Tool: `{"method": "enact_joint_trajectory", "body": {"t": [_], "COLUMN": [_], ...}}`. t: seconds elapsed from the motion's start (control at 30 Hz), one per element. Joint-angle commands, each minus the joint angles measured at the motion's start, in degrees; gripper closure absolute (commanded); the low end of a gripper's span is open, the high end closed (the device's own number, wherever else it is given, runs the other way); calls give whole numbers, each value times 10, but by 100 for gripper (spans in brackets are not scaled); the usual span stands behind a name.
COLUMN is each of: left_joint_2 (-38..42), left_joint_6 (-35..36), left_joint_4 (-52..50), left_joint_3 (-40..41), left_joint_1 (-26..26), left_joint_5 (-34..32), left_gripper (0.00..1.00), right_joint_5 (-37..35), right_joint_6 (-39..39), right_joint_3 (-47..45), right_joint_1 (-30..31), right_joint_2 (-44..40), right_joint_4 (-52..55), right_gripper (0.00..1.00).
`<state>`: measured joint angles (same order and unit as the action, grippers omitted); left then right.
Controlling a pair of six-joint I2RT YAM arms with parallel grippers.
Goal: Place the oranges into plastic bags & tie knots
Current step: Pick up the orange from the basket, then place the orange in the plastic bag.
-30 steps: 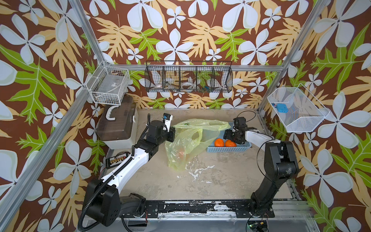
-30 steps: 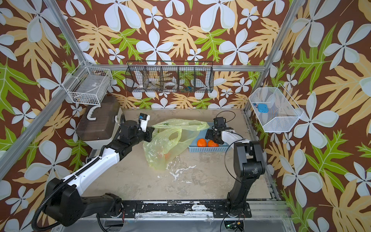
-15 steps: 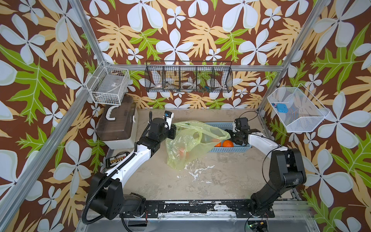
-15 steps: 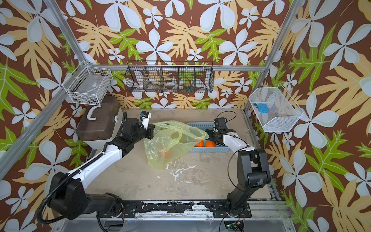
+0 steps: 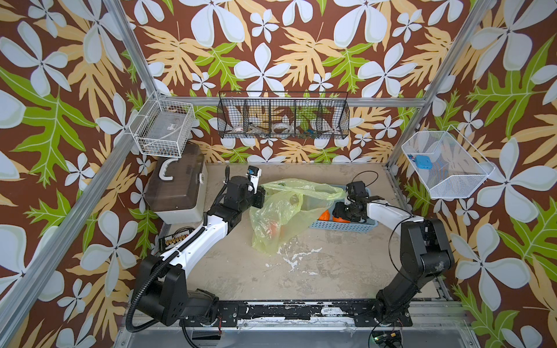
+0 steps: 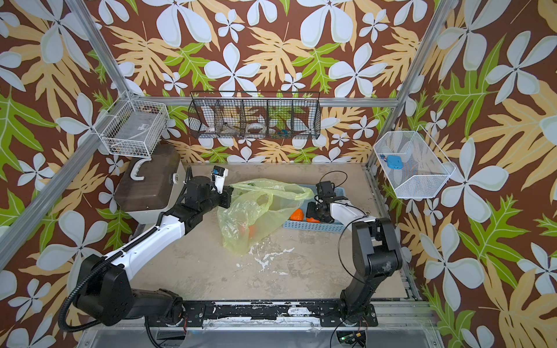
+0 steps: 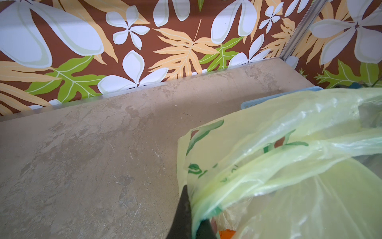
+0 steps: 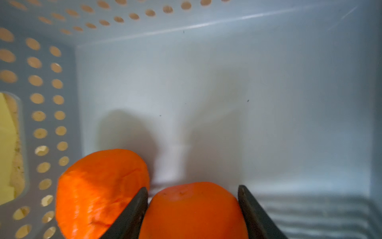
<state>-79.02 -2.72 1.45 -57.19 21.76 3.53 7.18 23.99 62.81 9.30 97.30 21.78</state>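
The yellow-green plastic bag (image 5: 283,208) (image 6: 250,211) lies slumped mid-table, its mouth stretched toward the blue basket (image 5: 343,226) (image 6: 310,226). My left gripper (image 5: 261,195) (image 6: 229,192) (image 7: 194,207) is shut on the bag's rim and holds it up. One orange (image 5: 272,230) (image 6: 251,231) shows through the bag. My right gripper (image 5: 342,212) (image 6: 313,212) (image 8: 192,187) is down in the basket, its fingers on both sides of an orange (image 8: 194,211). Another orange (image 8: 99,186) (image 5: 325,215) (image 6: 297,214) lies beside it. No knots are in view.
A grey-lidded case (image 5: 176,186) stands at the table's left edge, close behind my left arm. Wire baskets hang on the walls: white (image 5: 164,128), black (image 5: 283,119) and white (image 5: 443,164). White flecks (image 5: 289,259) mark the table in front of the bag.
My right gripper has shifted in the blue basket and is closing round an orange. The bag's mouth is still drawn out toward the basket; my left gripper keeps its hold.
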Motion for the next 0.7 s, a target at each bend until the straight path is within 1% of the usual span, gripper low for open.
{"method": "enact_joint_trajectory", "body": {"t": [0.0, 0.07, 0.17, 0.23, 0.33, 0.37, 0.43, 0.53, 0.57, 0.67], "left_joint_2": [1, 1, 2, 2, 2, 2, 2, 0, -1, 1], "left_joint_6": [1, 3, 3, 4, 10, 10, 11, 13, 14, 18], "left_joint_4": [10, 12, 13, 14, 17, 20, 27, 27, 26, 24], "left_joint_3": [-2, 1, 3, 6, 8, 10, 13, 13, 13, 15], "left_joint_1": [0, 0, 0, 0, 0, 0, 0, 1, 1, 3], "left_joint_5": [6, 9, 10, 12, 21, 24, 32, 37, 38, 45], "left_gripper": [100, 100, 100, 100, 100, 100, 100, 100, 100, 100], "right_joint_5": [7, 18, 43, 72, 113, 118, 119, 98, 90, 90], "right_joint_6": [5, 11, 23, 36, 58, 64, 76, 81, 81, 85], "right_joint_3": [12, 21, 28, 23, 16, 18, 26, 51, 58, 79], "right_joint_1": [0, 0, 0, 1, 16, 31, 83, 177, 199, 236], "right_joint_2": [-41, -86, -173, -247, -320, -329, -330, -294, -280, -222], "right_joint_4": [0, 8, 20, 19, 0, -6, -24, -47, -54, -84], "right_gripper": [49, 52, 52, 52, 52, 52, 52, 52, 52, 52]}}
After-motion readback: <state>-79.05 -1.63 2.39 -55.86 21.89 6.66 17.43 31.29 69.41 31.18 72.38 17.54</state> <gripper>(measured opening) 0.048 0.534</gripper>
